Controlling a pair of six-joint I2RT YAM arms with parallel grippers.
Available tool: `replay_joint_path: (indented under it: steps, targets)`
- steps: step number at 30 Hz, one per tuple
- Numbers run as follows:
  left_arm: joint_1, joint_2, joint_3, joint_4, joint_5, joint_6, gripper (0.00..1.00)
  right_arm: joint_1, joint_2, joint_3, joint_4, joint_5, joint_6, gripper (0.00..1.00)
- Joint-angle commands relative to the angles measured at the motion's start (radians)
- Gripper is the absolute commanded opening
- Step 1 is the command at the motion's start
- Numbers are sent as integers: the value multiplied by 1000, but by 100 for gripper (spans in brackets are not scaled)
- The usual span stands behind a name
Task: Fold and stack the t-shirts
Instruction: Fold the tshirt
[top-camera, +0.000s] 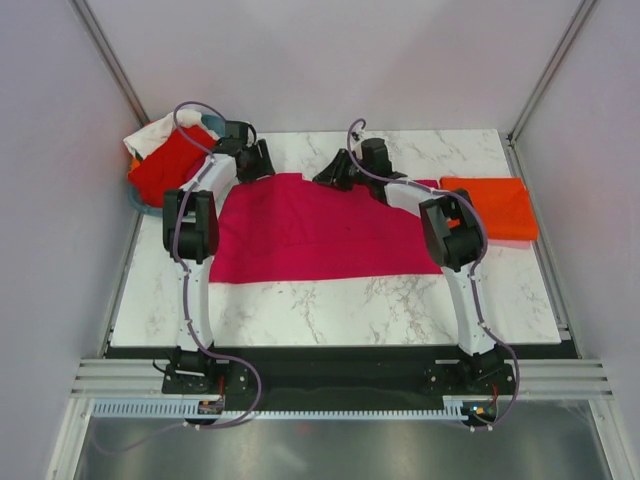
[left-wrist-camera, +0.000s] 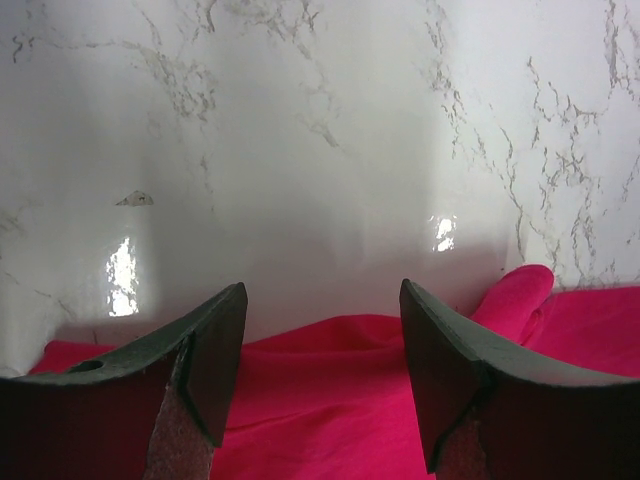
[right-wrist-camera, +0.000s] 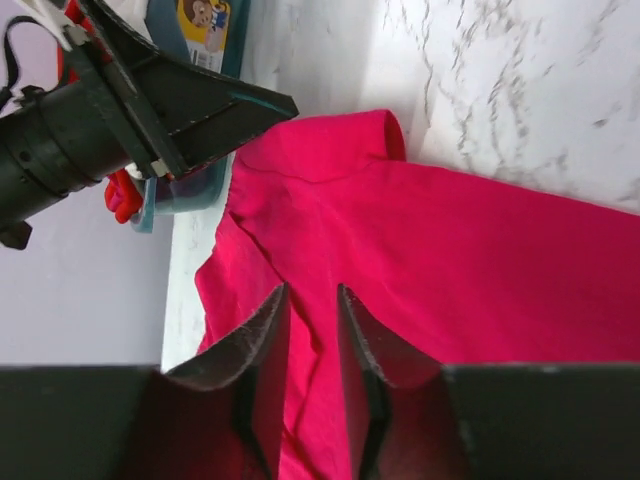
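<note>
A magenta-pink t-shirt (top-camera: 320, 232) lies spread over the middle of the marble table. My left gripper (top-camera: 257, 160) is at its back left corner, open wide, with the shirt's edge (left-wrist-camera: 330, 380) lying just below the fingers and nothing held. My right gripper (top-camera: 335, 172) is over the shirt's back edge. Its jaws stand a narrow gap apart above a crease in the fabric (right-wrist-camera: 318, 350), not clamped on it. A folded bright orange t-shirt (top-camera: 490, 205) lies at the right. Red (top-camera: 170, 168) and white (top-camera: 155, 132) shirts are heaped at the back left.
The teal plastic basket (top-camera: 134, 196) holds the red and white heap at the back left corner; it also shows in the right wrist view (right-wrist-camera: 190, 190). Grey walls close in the table on three sides. Bare marble (top-camera: 330, 310) lies in front of the magenta shirt.
</note>
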Motion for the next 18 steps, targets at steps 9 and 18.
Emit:
replay_joint_path:
  steps: [9,18]
  targets:
    - [5,-21,17,-4,74,30,69,112,239,225,197,-65,283,0]
    - [3,-21,11,-6,114,28,67,144,322,300,56,48,322,0]
